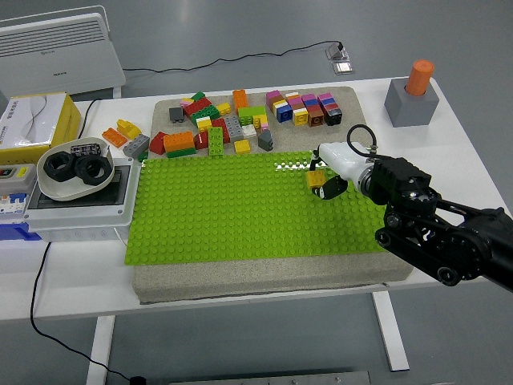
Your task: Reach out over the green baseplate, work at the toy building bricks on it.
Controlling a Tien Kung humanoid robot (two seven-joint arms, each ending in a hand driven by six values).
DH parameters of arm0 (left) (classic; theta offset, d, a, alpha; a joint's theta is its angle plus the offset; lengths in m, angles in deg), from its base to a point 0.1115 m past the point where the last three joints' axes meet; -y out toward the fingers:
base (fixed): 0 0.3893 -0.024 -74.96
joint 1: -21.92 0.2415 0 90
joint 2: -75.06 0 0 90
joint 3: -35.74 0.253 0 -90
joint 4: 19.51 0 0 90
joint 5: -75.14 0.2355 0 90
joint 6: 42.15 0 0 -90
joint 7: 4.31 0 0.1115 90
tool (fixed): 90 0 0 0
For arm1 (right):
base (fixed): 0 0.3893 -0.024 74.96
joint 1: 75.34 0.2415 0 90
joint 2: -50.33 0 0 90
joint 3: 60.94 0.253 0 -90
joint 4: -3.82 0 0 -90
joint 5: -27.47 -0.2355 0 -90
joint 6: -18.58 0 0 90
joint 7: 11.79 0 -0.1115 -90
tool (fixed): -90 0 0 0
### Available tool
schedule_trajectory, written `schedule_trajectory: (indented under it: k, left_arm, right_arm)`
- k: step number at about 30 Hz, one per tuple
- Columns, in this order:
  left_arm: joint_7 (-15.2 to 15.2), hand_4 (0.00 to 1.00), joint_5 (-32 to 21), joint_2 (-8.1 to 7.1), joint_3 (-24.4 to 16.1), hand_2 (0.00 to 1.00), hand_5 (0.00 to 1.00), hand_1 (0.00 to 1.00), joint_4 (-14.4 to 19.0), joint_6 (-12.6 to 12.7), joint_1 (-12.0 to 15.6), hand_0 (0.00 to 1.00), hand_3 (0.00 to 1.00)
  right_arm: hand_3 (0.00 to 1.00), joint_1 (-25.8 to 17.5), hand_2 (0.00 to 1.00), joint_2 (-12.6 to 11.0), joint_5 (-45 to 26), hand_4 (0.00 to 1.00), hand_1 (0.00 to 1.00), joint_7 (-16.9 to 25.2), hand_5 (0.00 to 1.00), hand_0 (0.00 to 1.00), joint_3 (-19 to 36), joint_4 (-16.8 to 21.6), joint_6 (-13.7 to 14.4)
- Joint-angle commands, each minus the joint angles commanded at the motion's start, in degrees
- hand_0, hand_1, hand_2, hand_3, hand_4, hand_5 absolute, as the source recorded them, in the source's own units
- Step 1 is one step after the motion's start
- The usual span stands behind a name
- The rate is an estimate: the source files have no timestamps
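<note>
Yellow brick point(317, 178) pinched in right hand point(330, 176) over baseplate point(224, 216) approx 2 o'clock; keep level, align w/ studs, press straight down.

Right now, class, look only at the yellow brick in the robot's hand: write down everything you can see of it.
The yellow brick is a small, blocky toy piece that looks like shiny plastic. The fingers of the right hand, white above and black below, grip it and hide part of it, so its studs cannot be counted. It is over the right part of the green baseplate, near the far edge; whether it touches the plate cannot be told. No other brick touches it.
</note>
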Motion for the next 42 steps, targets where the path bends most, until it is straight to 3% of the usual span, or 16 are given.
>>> schedule_trajectory:
  k: [8,9,14,15,42]
  left_arm:
    - [0.0,0.566,0.2,-0.01,0.1,0.516,0.427,0.608,0.0,0.0,-0.2,0.699,0.534]
    - [0.0,0.566,0.2,-0.01,0.1,0.517,0.427,0.608,0.0,0.0,-0.2,0.699,0.533]
    - [0.0,0.566,0.2,-0.03,0.1,0.517,0.427,0.608,0.0,-0.1,-0.2,0.699,0.533]
    - [0.0,0.569,0.2,-0.02,0.1,0.518,0.428,0.608,0.0,-0.1,-0.2,0.700,0.531]
    - [-0.1,0.571,0.3,0.06,0.0,0.517,0.428,0.608,0.0,0.0,-0.2,0.701,0.531]
  right_arm:
    - [0.461,0.9,0.750,0.8,-1.7,0.715,0.735,1.5,0.198,0.790,-2.9,-1.8,1.6]
    - [0.557,0.9,0.754,0.8,-1.8,0.720,0.740,1.5,0.200,0.790,-3.0,-1.9,1.6]
    - [0.557,1.1,0.754,0.8,-2.0,0.720,0.740,1.5,0.200,0.790,-3.3,-2.5,1.7]
    - [0.635,1.1,0.761,0.9,-2.0,0.725,0.742,1.5,0.205,0.795,-3.3,-2.5,1.7]
    - [0.706,1.0,0.777,1.2,-1.3,0.743,0.750,0.9,0.191,0.801,-3.4,-2.8,1.7]
